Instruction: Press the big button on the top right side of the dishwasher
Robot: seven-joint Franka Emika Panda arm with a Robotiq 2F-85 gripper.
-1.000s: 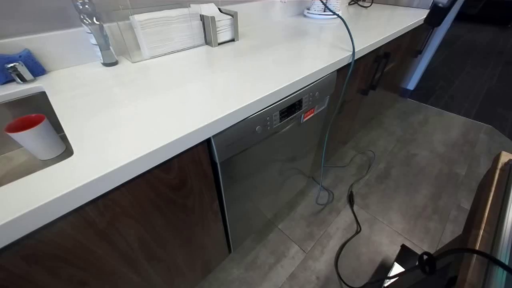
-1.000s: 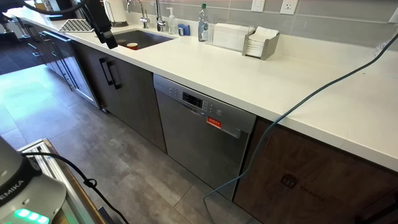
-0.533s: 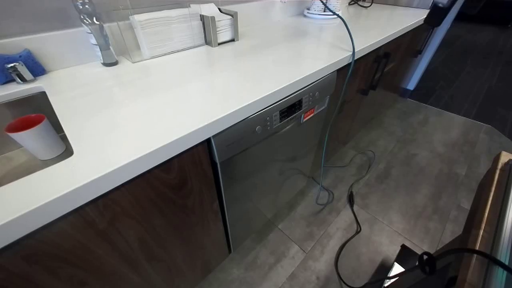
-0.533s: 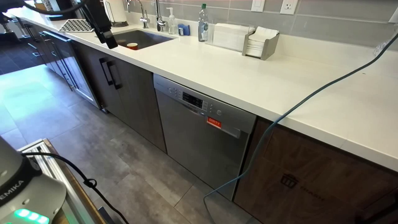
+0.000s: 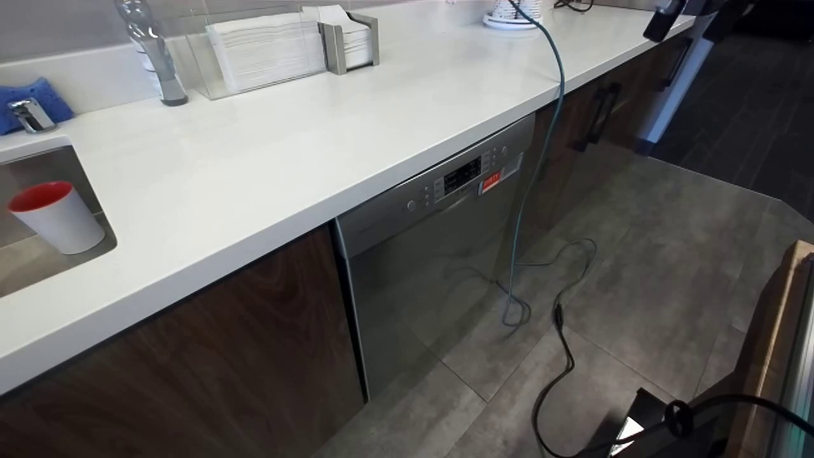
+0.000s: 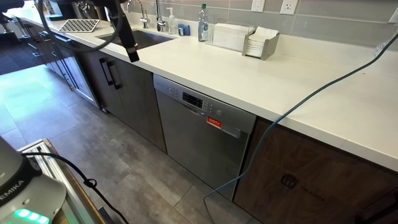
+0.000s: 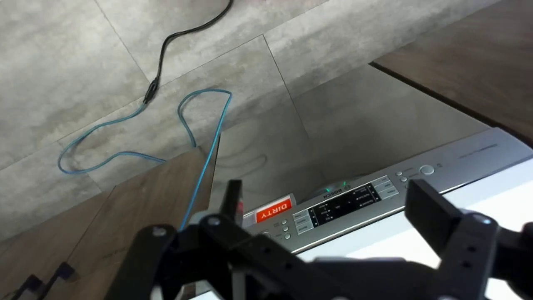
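Observation:
The dishwasher (image 5: 432, 280) has a grey steel front, shown in both exterior views (image 6: 199, 140) and the wrist view (image 7: 354, 129). Its control strip holds a dark display (image 6: 192, 100). The big round button (image 6: 219, 112) on the strip's right side also shows in an exterior view (image 5: 504, 151). In the wrist view, which stands upside down, this button (image 7: 265, 234) is partly hidden by a finger. My gripper (image 7: 325, 198) is open and empty, fingers wide apart, in the air away from the panel. It shows at an exterior view's top edge (image 5: 690, 22) and near the sink in an exterior view (image 6: 133, 56).
The white countertop (image 6: 248, 81) overhangs the dishwasher. A red DIRTY sign (image 6: 214, 122) sits below the panel. A blue cable (image 6: 264, 137) hangs across the counter edge beside the dishwasher. A napkin holder (image 6: 261, 43), a bottle (image 6: 203, 25) and a sink (image 6: 152, 39) lie behind.
After holding still, my gripper has moved right and lower in an exterior view, closer to the dishwasher. In an exterior view, both fingers now show at the top right. The dishwasher looks the same.

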